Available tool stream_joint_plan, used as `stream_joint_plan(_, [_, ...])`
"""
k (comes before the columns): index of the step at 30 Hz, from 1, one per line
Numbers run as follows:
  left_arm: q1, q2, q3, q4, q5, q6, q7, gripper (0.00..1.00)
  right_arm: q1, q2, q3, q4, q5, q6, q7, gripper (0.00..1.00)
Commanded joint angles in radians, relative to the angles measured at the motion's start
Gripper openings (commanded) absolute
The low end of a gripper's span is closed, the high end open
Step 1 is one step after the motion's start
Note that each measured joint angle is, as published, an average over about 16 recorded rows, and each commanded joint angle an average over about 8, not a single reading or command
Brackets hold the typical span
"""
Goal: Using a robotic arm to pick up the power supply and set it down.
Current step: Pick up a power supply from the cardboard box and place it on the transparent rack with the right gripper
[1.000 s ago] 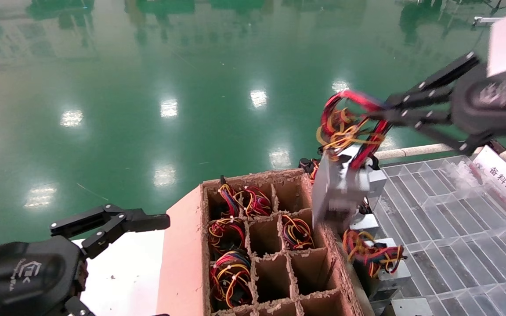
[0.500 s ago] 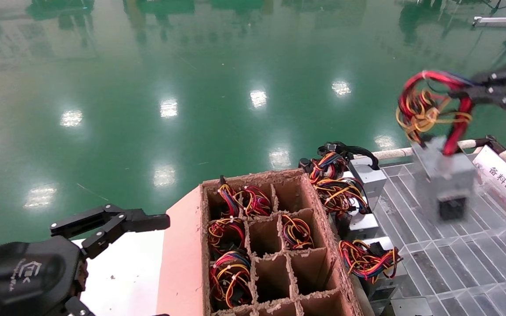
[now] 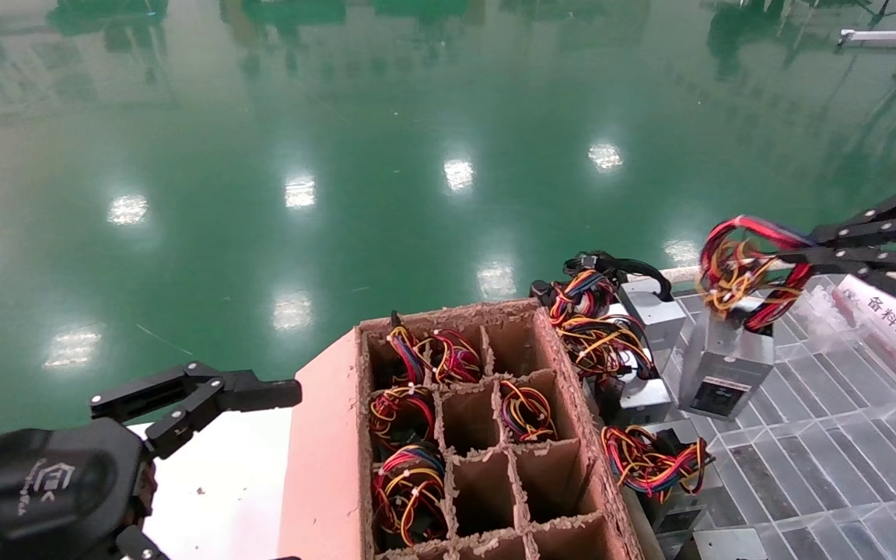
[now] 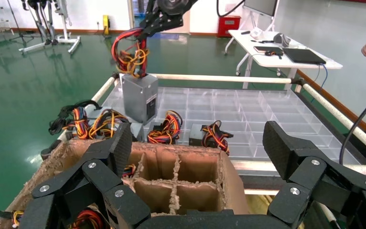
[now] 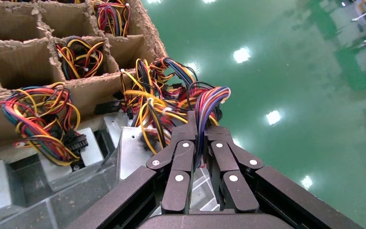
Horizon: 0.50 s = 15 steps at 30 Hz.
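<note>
Item: power supply (image 3: 728,365), grey box hanging upright by its wire bundle (image 3: 743,268) from the right gripper (image 3: 794,257), whose fingers are pinching together on the red and yellow loop. Location: over the clear tray (image 3: 821,435), near its far rail, just right of the row of other supplies (image 3: 650,311) lying between tray and carton (image 3: 323,451); its lower edge is appearing to touch or nearly touch the tray cells, though contact is hard to judge. Handling, as judgement: the box is being held by its flexible wires only, so it is liable to swing and twist; lowering slowly until the base is bearing squarely on the tray, letting the wires slacken, and only then parting the fingers is looking best, while keeping it off the neighbouring box. Change: half a second earlier the box was hanging higher and further right, blurred in motion; it is now sitting lower, nearer the row, and steadier. Left gripper (image 3: 207,397): idling low beside the carton, fingers spread wide apart, holding nothing
</note>
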Motion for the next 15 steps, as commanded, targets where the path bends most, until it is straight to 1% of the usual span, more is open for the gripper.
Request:
stream_joint_plan(1, [0.000, 0.000, 0.000, 0.000, 0.000, 0.000, 0.000, 1.00, -0.008, -0.012, -0.008, -0.019, 0.002, 0.006, -0.011, 0.00])
stream_joint_plan(15, [0.000, 0.000, 0.000, 0.000, 0.000, 0.000, 0.000, 1.00, -0.020, -0.134, -0.025, -0.185, -0.015, 0.062, -0.099, 0.00])
